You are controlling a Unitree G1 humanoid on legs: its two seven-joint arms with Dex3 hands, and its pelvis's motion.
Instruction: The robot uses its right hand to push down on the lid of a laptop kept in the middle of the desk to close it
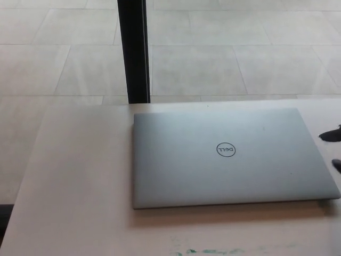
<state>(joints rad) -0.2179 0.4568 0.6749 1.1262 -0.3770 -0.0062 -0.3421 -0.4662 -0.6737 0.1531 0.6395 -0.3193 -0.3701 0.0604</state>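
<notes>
Only the head view to go on here. The laptop (229,157) sits flat on the desk (80,186), lid fully down, silver-grey with a round logo (226,150) about in the middle of the lid. It lies roughly mid-desk, a bit toward the robot's right, with its back edge near the far edge of the desk and its front right corner almost reaching the picture's right border. The right hand (334,144) barely shows: just two small black bits poking in at the right border, one near the laptop's right edge partway up, the other a little lower, just beside the front right corner. They look clear of the lid, off to the side of it rather than on top, though so little is visible that I wouldn't swear to it. Whether that hand is spread or curled I honestly can't tell from those slivers. The left hand doesn't show at all. Behind the desk there's a dark vertical post (134,50) rising from near the laptop's back left corner, and a pale tiled floor (240,48) beyond. At the desk's near edge there are some faint greenish marks (208,250) on the surface.
</notes>
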